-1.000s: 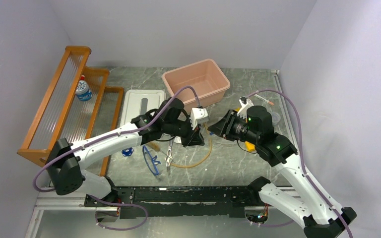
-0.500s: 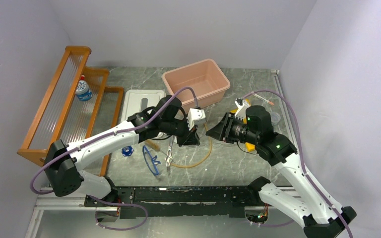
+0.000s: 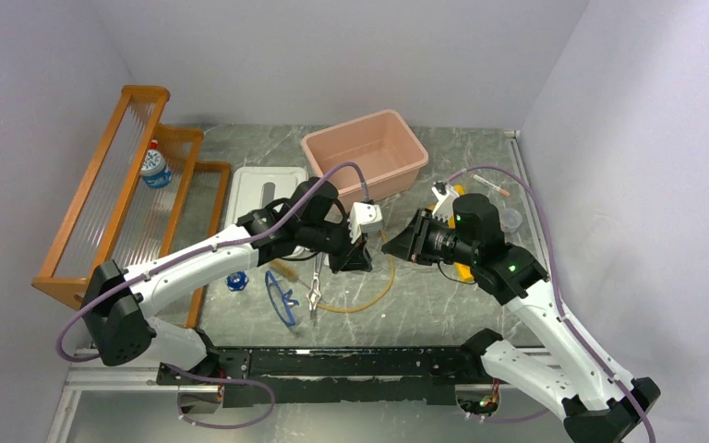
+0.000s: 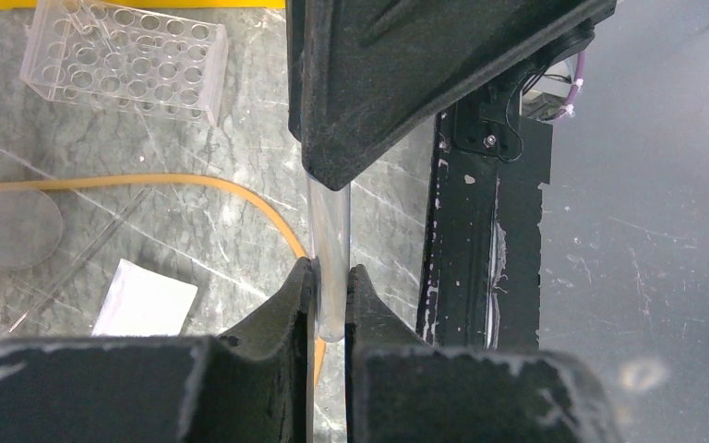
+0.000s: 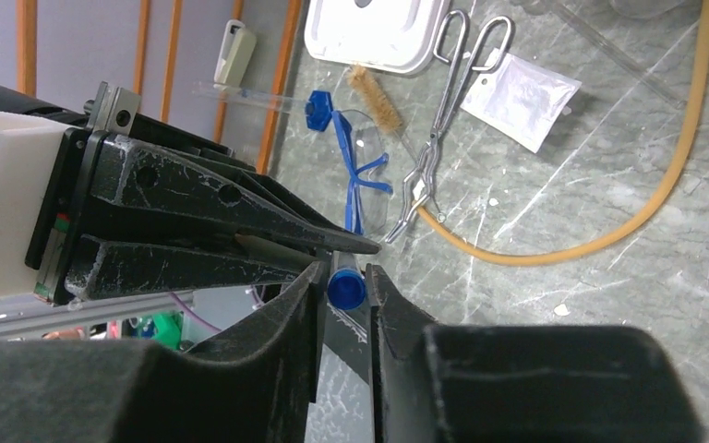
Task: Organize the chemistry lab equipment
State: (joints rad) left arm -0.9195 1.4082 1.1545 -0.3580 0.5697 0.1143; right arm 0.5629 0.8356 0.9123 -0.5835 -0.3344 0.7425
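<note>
Left tool (image 4: 330,277) and right tool (image 5: 344,275) are both clamped on one blue-capped clear tube (image 4: 329,221)

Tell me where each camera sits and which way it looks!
Top external: above and behind, looking down on the table; both arms show.
Left wrist: on the left arm, looking past the left gripper pinching the blue-capped tube.
Right wrist: on the right arm, looking past the right gripper pinching that tube's cap.
Both wrist views share the tan rubber tube and white packet.
</note>
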